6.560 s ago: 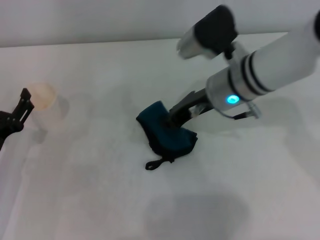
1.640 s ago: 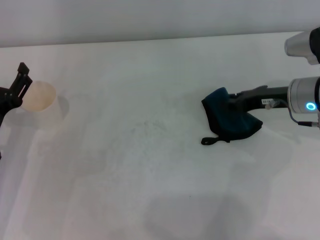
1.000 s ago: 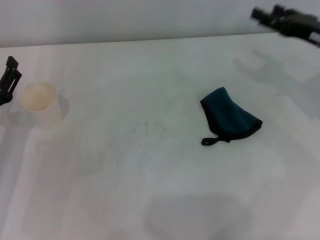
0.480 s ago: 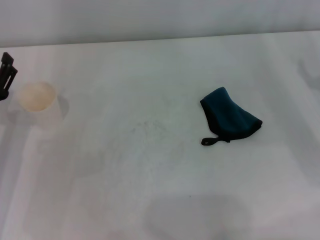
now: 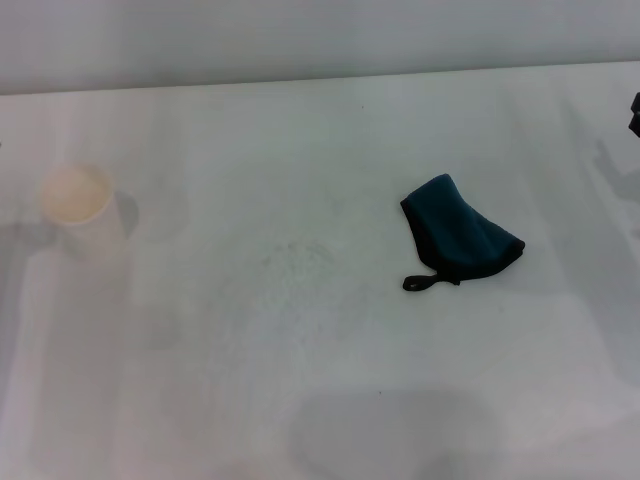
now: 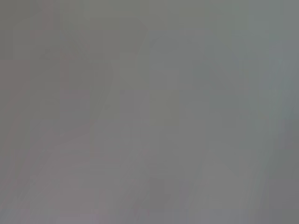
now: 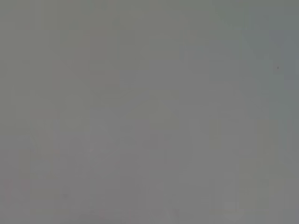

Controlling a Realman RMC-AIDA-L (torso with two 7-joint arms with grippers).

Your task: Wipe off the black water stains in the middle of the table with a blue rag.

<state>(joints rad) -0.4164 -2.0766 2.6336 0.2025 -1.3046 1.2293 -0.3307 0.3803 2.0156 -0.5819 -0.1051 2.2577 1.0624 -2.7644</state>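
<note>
From the head view, you have the blue rag [image 5: 460,243] lying loose on the table [image 5: 330,400], bunched into a folded heap on the right half, its small black loop trailing toward the near side. Nothing is holding it. Look at the middle of the table and you will find no dark blobs: only a faint, grainy smear [image 5: 295,262] shows there, well apart from the rag on its right. Judging by that, the black water stains appear already wiped away and the rag set aside, so little or nothing seems left to do; you may want to check whether that faint smear is residue worth another pass. A paper cup [image 5: 78,208] stands far off on the left side, not touching anything.

Of the arms, you see almost nothing here. A small dark sliver at the right edge [image 5: 635,112] is probably part of the right arm, pulled well away from the rag. The left arm is out of sight entirely. You cannot tell from this view whether either set of jaws is released or clenched; all that is plain is that neither is grasping the rag.

The left wrist view gives you only a flat grey field with no object, finger or table edge to make out.

The right wrist view is the same: a plain grey blank, showing neither the rag nor that arm's own fingers.
</note>
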